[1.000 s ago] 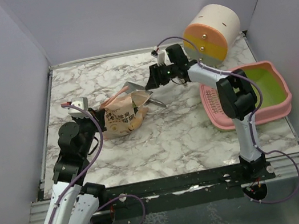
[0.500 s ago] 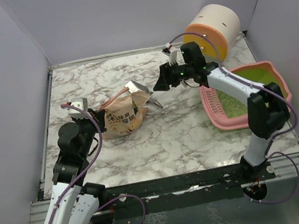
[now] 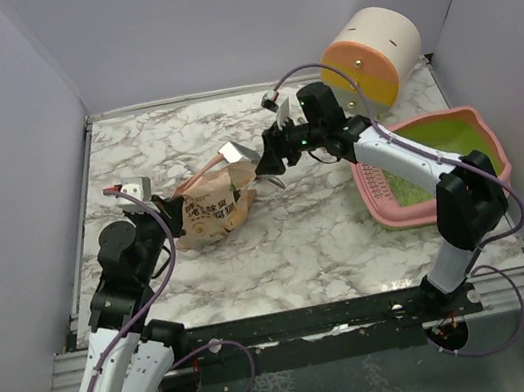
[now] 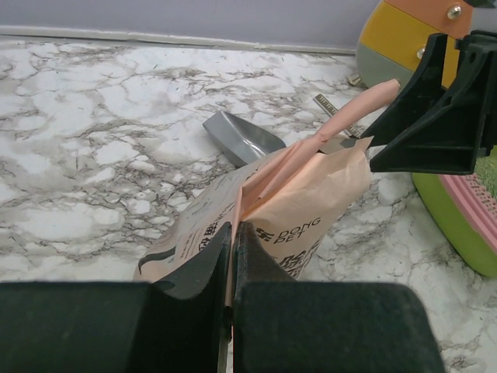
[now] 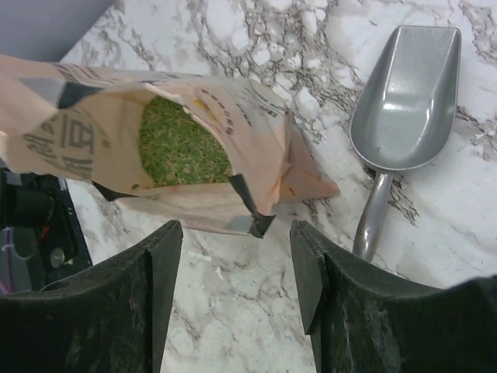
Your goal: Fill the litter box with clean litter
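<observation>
Litter box (image 3: 374,186): sitting at the right of the table (image 3: 310,238), just in front of the drum (image 3: 369,55) and well apart from the bag (image 3: 213,205).
Litter (image 5: 182,144) is showing green in the bag's open mouth, and a dull speckled patch is lying in the box's left part. Left claw (image 4: 231,233) is pinching the bag's folded rear edge, pressed together on the paper, evidently anchoring it so the mouth is facing the other arm. Right claw (image 5: 233,233) is hovering spread wide over the mouth's torn corner, gripping nothing, probably lining up to take that side for a lift and pour. Scoop (image 5: 404,101) is lying unused just beside the bag.
</observation>
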Motion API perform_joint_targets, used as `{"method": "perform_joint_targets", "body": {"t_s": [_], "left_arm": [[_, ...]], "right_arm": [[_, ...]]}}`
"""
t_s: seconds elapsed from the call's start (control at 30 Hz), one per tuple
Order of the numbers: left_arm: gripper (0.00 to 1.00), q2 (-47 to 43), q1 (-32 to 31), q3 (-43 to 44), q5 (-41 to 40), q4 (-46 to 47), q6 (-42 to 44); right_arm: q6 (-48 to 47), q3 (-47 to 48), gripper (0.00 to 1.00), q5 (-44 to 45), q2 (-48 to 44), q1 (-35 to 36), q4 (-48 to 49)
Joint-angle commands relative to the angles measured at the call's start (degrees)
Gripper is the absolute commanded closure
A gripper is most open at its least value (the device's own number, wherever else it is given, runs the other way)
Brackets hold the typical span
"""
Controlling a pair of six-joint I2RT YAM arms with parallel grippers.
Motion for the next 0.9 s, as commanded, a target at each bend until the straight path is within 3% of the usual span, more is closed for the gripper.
{"method": "perform_joint_targets", "body": {"t_s": [0.0,0.3,0.43,0.7,0.87], "left_arm": [[1.00,-3.2,0.3,3.9,-0.1,1.9,-0.2],[1.00,-4.2,0.3,3.0,0.0,1.5,-0.7],[1.00,-4.1,0.3,2.3,0.3,2.2,-1.1],[1.00,-3.9,0.4,1.3,0.8,3.1,-1.7],[1.00,-3.9,0.3,2.1,1.0,2.4,-1.7]], "right_arm": [[-7.0,-1.6,0.42,-4.0,0.2,-0.5,4.6],[-15.8,-14.0,0.41,-20.8,0.0,-0.6,27.2],[-17.1,-16.8,0.41,-23.1,2.6,-0.6,38.1],[-14.4,-10.8,0.41,-28.0,12.6,-0.6,47.9],[-15.3,-8.2,0.41,-27.8,14.7,-1.0,45.7]]}}
